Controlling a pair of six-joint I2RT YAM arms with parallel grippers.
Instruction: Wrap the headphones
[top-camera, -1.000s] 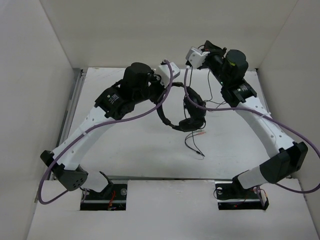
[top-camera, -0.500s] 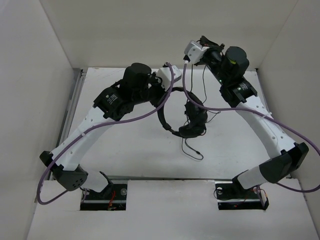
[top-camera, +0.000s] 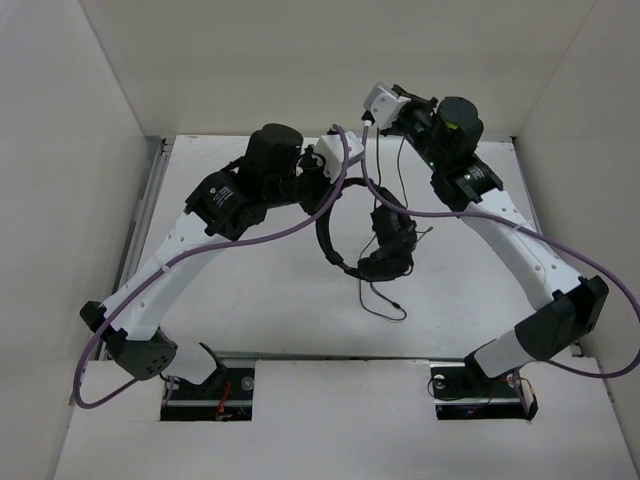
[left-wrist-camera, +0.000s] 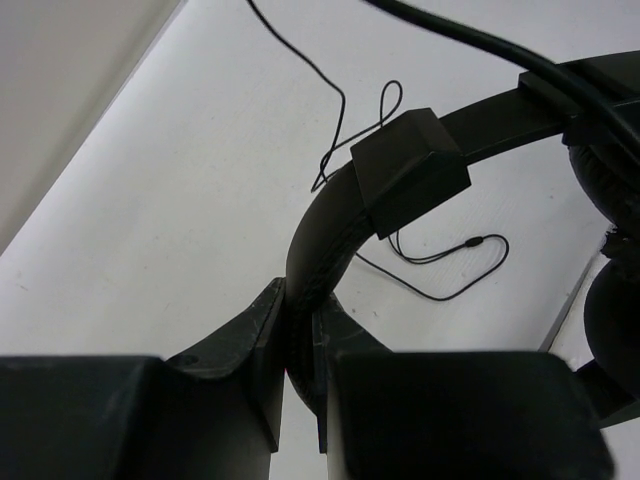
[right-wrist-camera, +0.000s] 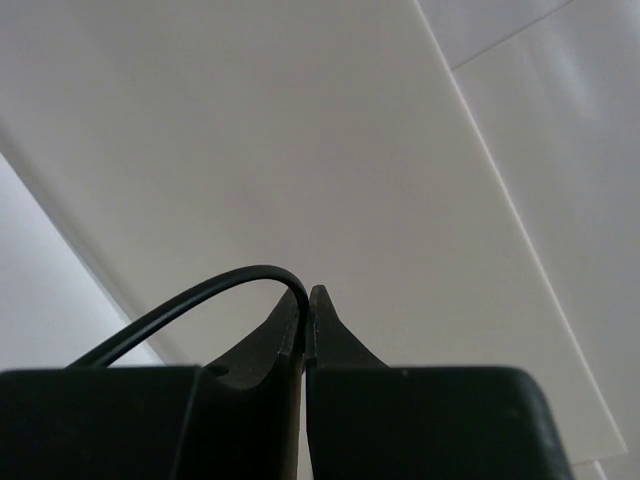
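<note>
The black headphones (top-camera: 385, 240) hang tilted above the white table (top-camera: 250, 290), earcups low at the right. My left gripper (top-camera: 336, 190) is shut on the thin headband (left-wrist-camera: 325, 225); the left wrist view shows the band pinched between its fingers (left-wrist-camera: 300, 300), just below the slider block (left-wrist-camera: 410, 170). The thin black cable (top-camera: 402, 165) rises from the earcups to my right gripper (top-camera: 400, 97), held high near the back wall. The right wrist view shows that gripper (right-wrist-camera: 308, 295) shut on the cable (right-wrist-camera: 200, 290). A loose loop of the cable (top-camera: 385, 300) lies on the table.
White walls (top-camera: 120, 90) enclose the table on three sides. Thick purple arm cables (top-camera: 290, 228) (top-camera: 560, 255) sag beside the headphones and over the right arm. A metal rail (top-camera: 148, 195) runs along the table's left edge.
My right gripper has moved left with the cable. The plug end that lay on the table has gone from sight. The left arm has barely moved.
</note>
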